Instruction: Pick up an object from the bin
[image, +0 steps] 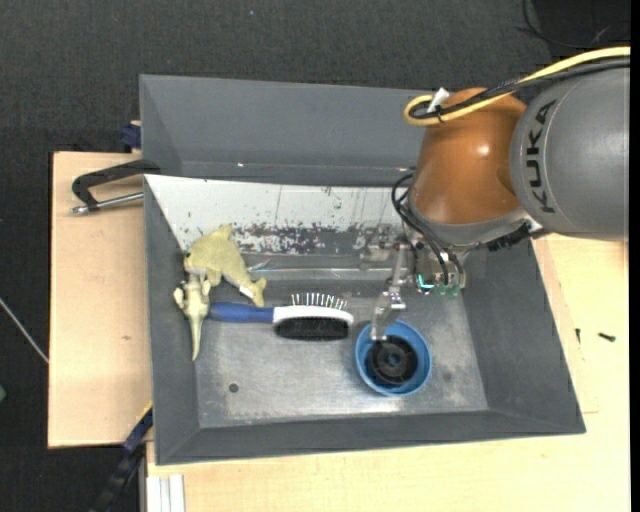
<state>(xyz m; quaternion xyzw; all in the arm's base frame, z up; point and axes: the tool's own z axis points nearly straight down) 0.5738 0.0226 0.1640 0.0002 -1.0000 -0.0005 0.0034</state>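
In the right half of a grey metal bin, the grey robot arm is seen reaching in from the right, its wrist wrapped in a rounded orange cover with cables looped around it. The arm is bent downward over the bin's far right corner, and the gripper is pointed down and slightly leftward toward the floor. Whether the gripper is spread or pressed together cannot be told from this angle.

A blue round plastic cup with a dark interior is found upright on the bin floor, right of centre and near the front wall. The gripper's tip is placed at the cup's upper left rim, just above or touching it; which of the two cannot be made out. Nothing is seen held in the gripper.

One cup is counted. One brush with a blue handle and a white oval head of dark bristles is laid flat just left of the cup, apart from it, its handle pointed left. Two pale yellow toy animals are counted at the left side: one larger figure near the back wall, and one slimmer figure beside the left wall, the pair touching and both close to the brush handle's end.
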